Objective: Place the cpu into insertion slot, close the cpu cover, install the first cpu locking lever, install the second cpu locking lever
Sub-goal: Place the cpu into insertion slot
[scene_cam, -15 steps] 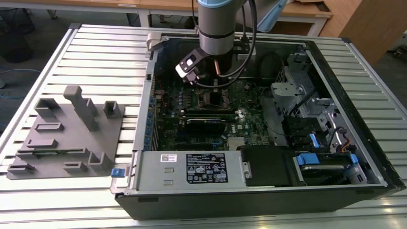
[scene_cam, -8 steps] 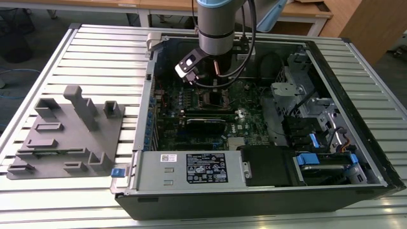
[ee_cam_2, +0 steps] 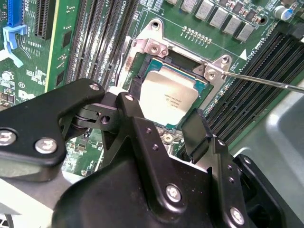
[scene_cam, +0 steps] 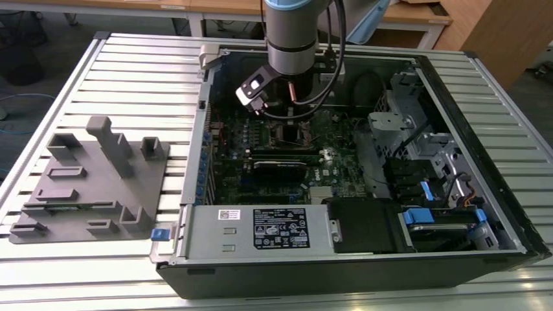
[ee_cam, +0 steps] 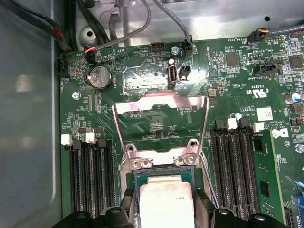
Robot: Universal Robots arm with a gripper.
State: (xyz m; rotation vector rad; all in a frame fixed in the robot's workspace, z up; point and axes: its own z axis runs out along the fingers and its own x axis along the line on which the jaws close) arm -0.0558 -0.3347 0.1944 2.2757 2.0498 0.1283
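Observation:
The cpu (ee_cam_2: 168, 97), a flat square chip with a silver top, lies level in the insertion slot (ee_cam_2: 164, 64) on the green board. My gripper (ee_cam_2: 161, 114) straddles it, with a black finger (ee_cam_2: 128, 107) close against one edge and the other finger hugging the opposite edge. In the first wrist view the cpu (ee_cam: 166, 199) sits below the cpu cover (ee_cam: 161, 100), which stands swung open away from the slot. A thin wire locking lever (ee_cam_2: 266, 81) sticks out free beside the slot. In the exterior view my gripper (scene_cam: 289, 126) is low inside the open computer case.
Long black memory slots (ee_cam: 90, 180) flank the slot on both sides. Cables (ee_cam: 137, 23) run along the case wall behind the board. A power supply (scene_cam: 268, 227) and drive bays (scene_cam: 432, 188) crowd the case. A grey fixture (scene_cam: 87, 181) lies on the table at the exterior view's left.

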